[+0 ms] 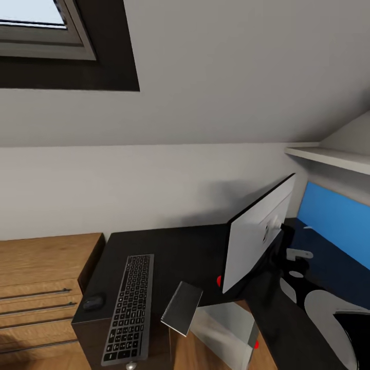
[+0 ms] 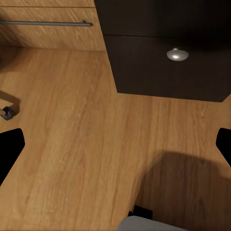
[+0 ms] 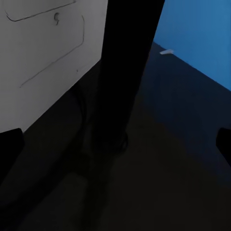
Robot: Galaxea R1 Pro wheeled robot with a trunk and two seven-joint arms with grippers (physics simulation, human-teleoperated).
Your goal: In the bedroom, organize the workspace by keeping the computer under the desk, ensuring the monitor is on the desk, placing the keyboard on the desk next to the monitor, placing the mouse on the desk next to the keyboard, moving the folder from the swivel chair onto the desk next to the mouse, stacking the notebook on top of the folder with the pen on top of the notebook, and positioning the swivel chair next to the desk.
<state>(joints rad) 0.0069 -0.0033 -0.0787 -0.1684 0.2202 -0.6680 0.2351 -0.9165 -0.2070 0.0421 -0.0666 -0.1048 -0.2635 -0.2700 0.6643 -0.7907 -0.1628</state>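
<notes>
The black desk (image 1: 180, 252) carries the keyboard (image 1: 129, 308) lengthwise on its left wing, with the mouse (image 1: 94, 301) just left of it. The monitor (image 1: 257, 236) stands on the desk corner, silver-white back toward me. In the right wrist view my right gripper (image 3: 115, 144) is open, close behind the monitor's back (image 3: 43, 53) and straddling its black stand (image 3: 125, 72). My left gripper (image 2: 115, 144) hangs open over the plank floor (image 2: 72, 144), near a desk drawer (image 2: 163, 67) with a silver knob. The grey computer (image 1: 216, 324) sits low in the desk's inner corner.
An oak dresser (image 1: 41, 277) with bar handles adjoins the desk's left end. A blue wall panel (image 1: 334, 221) and a white shelf (image 1: 329, 156) back the right wing. A caster (image 2: 7, 113) shows on the floor. A skylight (image 1: 46, 31) is overhead.
</notes>
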